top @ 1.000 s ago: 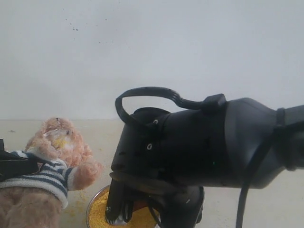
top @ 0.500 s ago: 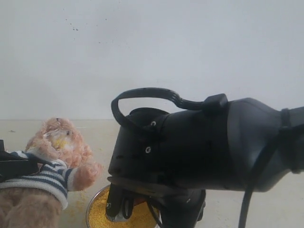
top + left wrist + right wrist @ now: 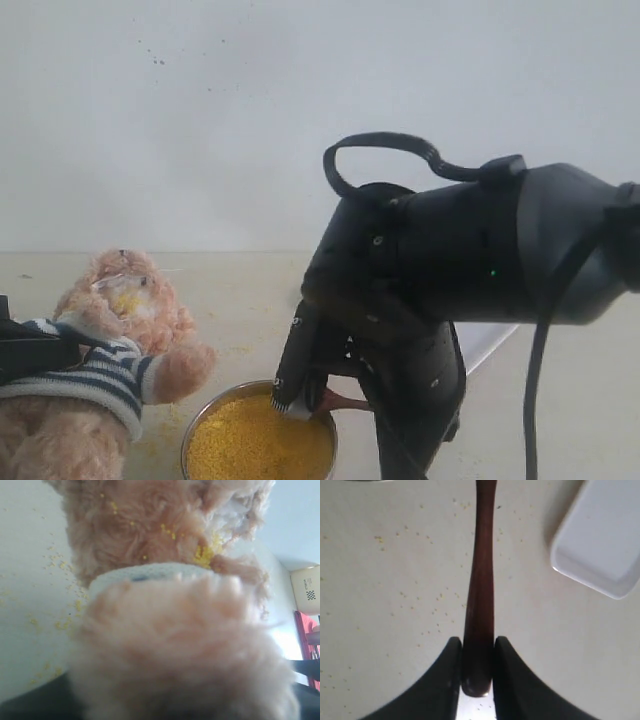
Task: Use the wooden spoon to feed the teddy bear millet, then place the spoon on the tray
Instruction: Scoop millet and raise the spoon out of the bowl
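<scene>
The teddy bear (image 3: pixel 120 330) leans at the left with millet grains stuck round its mouth (image 3: pixel 205 555). Its fur fills the left wrist view and hides the jaws there. In the exterior view a black part of my left gripper (image 3: pixel 30 352) lies across its striped shirt. A round metal bowl heaped with yellow millet (image 3: pixel 258 448) stands at the bottom centre. My right gripper (image 3: pixel 298 400) hangs over the table to the right of the bowl, shut on the wooden spoon (image 3: pixel 479 600) near the handle's end. A reddish bit of the spoon (image 3: pixel 345 403) shows; its bowl is out of view.
The white tray (image 3: pixel 600 545) lies on the pale table to the right, a corner of the tray (image 3: pixel 490 342) showing behind my right arm. Loose yellow grains (image 3: pixel 420 600) are scattered over the table near the bear and bowl. A plain white wall stands behind.
My right arm has shifted a little to the right, uncovering the bowl. The bear and left gripper have stayed still.
</scene>
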`<state>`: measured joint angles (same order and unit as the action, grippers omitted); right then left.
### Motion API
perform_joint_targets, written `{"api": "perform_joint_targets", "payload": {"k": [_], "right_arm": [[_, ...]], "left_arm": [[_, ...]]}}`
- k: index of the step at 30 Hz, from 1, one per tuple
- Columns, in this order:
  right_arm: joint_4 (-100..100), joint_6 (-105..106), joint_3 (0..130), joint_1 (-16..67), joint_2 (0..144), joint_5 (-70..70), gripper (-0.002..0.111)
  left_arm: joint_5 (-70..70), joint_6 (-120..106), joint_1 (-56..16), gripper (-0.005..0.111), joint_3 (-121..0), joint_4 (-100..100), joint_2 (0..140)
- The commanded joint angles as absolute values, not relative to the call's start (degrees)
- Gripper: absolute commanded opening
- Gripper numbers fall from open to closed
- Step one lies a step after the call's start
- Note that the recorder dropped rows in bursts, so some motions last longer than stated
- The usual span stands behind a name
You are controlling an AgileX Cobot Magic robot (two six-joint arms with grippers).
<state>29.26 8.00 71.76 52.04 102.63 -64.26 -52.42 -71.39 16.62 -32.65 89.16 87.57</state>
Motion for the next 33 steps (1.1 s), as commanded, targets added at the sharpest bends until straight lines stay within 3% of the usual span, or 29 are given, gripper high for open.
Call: {"api": "perform_joint_targets", "payload": {"k": [1, 23, 33], "right_arm": [[21.41, 12.58, 72.02, 48.52, 101.81, -61.04, 0.000], [18.16, 15.43, 72.12, 48.52, 92.98, -60.52, 0.000], [7.23, 20.00, 72.12, 38.83, 92.50, -63.27, 0.000]], "left_arm": [[-53.34, -71.67, 16.83, 0.004, -32.53, 89.52, 87.31], [-50.65, -71.67, 16.83, 0.004, -31.66, 89.65, 87.31], [-54.58, -65.63, 16.83, 0.004, -31.66, 82.45, 87.31]]}}
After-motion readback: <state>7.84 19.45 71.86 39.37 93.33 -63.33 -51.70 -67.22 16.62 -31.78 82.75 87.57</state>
